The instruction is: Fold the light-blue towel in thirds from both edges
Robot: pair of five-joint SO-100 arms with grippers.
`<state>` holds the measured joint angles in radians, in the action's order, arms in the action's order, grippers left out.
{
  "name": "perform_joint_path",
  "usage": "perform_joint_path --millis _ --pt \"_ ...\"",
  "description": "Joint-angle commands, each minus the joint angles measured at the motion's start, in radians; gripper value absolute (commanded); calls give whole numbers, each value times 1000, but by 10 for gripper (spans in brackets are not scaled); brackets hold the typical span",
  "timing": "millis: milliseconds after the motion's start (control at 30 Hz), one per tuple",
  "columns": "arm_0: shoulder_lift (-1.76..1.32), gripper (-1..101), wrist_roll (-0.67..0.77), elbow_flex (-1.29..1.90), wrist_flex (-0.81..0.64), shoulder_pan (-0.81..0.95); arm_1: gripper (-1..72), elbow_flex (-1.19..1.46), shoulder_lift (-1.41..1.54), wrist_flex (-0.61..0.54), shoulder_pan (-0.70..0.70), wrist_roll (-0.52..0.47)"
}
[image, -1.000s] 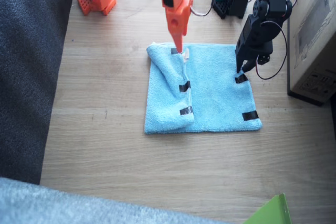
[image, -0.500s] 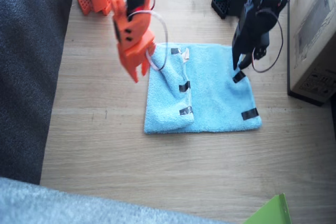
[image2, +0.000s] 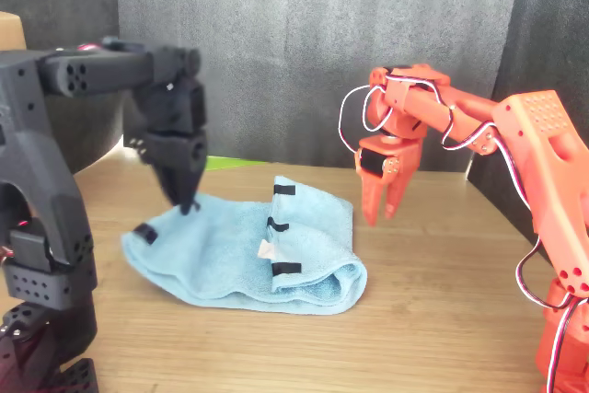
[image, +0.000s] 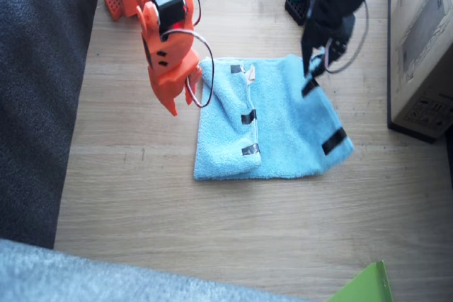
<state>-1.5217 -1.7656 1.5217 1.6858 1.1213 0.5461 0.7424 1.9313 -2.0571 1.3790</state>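
The light-blue towel (image: pixel 283 129) lies on the wooden table, one short edge (image: pixel 247 114) folded over its middle with black tape strips on top. The other short edge (image: pixel 333 139) is partly raised. My left gripper (image: pixel 310 76), black, is shut on that edge's far corner and holds it above the table; in the front view this gripper (image2: pixel 187 204) pinches the towel (image2: pixel 230 250) from above. My right gripper (image: pixel 182 104), orange, hangs open and empty just off the towel's folded side, also seen in the front view (image2: pixel 379 213).
A cardboard box (image: pixel 425 47) stands at the table's edge beside the left arm. Dark grey fabric (image: pixel 35 104) borders the table on the right arm's side, fuzzy grey-blue fabric (image: pixel 71 274) the near edge. A green sheet corner (image: pixel 364 284) pokes in.
The right arm swung off the folded edge and out beside the towel. The left gripper closed on the other edge's far corner, lifted it and carried it inward.
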Motion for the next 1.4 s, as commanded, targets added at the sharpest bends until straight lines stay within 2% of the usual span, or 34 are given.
perform_joint_path --millis 0,533,600,667,800,833,1067,1200,1300,1367 --pt "25 -2 -20 -124 74 -48 200 20 107 14 18 14" --pt "492 5 -34 -669 250 -290 220 114 192 12 101 5" --pt "561 106 -43 -778 299 -313 226 115 192 12 107 5" --pt "649 158 -44 -925 370 -331 231 115 192 12 118 8" --pt "675 284 -64 -996 377 -345 243 123 198 12 147 5" --pt "667 288 -71 -994 377 -344 245 129 199 11 155 2" --pt "495 286 -74 -923 379 -230 249 167 230 -3 227 -15" --pt "307 268 -64 -813 364 -54 244 380 394 -109 296 -28" --pt "129 257 -57 -575 241 123 235 661 598 -244 336 -49" --pt "-11 261 -61 -336 106 222 230 845 724 -321 354 -49"
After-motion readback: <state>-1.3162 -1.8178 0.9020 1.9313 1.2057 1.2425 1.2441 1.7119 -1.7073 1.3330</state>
